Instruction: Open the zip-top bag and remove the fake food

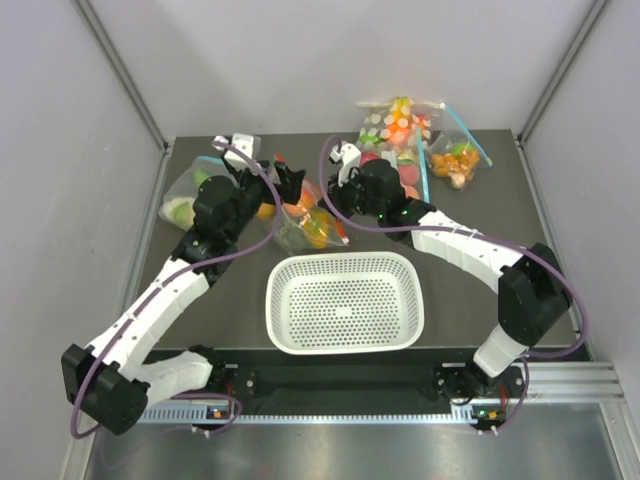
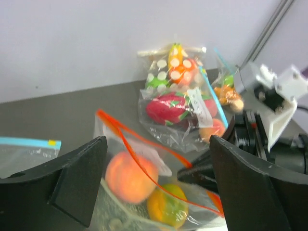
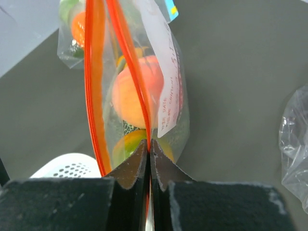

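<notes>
My left pincer [image 2: 159, 151] stands wide, its two fingers [image 2: 72, 178] spread to either side of the zip-top bag [image 2: 120, 144], which lies between them. My right pincer [image 3: 148, 147] is pinched tight on one lip of the bag's red-orange zip strip [image 3: 94, 72]. The other lip runs free just to the left of the tips, so the mouth gapes a little. The fake food [image 3: 134, 113] is inside the bag, straight ahead of my right pincer: an orange-red peach [image 3: 137, 89] just beyond the tips and a yellow-orange mango [image 3: 124, 144] right against them (a white label [image 3: 166, 91] on the bag hides part of it). A white basket [image 3: 67, 168] sits low to the left of that pincer. Clear bags with blue zips [image 2: 183, 113] lie farther off beyond the left one.
</notes>
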Motion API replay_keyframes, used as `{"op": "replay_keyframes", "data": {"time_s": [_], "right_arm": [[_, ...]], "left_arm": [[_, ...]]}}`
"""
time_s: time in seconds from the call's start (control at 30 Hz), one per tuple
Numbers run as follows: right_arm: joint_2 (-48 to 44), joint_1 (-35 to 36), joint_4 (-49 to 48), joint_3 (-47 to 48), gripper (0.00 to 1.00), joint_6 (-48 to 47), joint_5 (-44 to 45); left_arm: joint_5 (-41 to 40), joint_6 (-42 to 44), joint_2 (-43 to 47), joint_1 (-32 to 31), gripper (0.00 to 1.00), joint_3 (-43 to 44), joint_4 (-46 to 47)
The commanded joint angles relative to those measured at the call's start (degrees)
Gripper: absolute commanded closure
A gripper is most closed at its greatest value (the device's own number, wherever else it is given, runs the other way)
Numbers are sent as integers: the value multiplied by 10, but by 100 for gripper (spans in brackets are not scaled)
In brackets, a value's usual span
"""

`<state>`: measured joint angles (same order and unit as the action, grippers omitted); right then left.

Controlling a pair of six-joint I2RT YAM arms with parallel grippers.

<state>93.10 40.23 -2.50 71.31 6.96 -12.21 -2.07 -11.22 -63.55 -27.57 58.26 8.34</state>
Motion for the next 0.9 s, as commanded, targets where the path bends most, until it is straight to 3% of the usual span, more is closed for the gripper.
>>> {"op": "replay_keyframes", "data": {"time_s": [0.0, 0.23, 0.87], "right_arm": [[12, -8, -34, 36, 100, 29, 15], [17, -8, -41, 36, 100, 37, 4], [4, -8, -44, 13, 100, 25, -13]], "left_arm": [[-116, 21, 19, -31, 10, -31, -36], [-103, -42, 1, -42, 28, -63, -36], [-57, -83, -87, -42, 28, -54, 37]]}}
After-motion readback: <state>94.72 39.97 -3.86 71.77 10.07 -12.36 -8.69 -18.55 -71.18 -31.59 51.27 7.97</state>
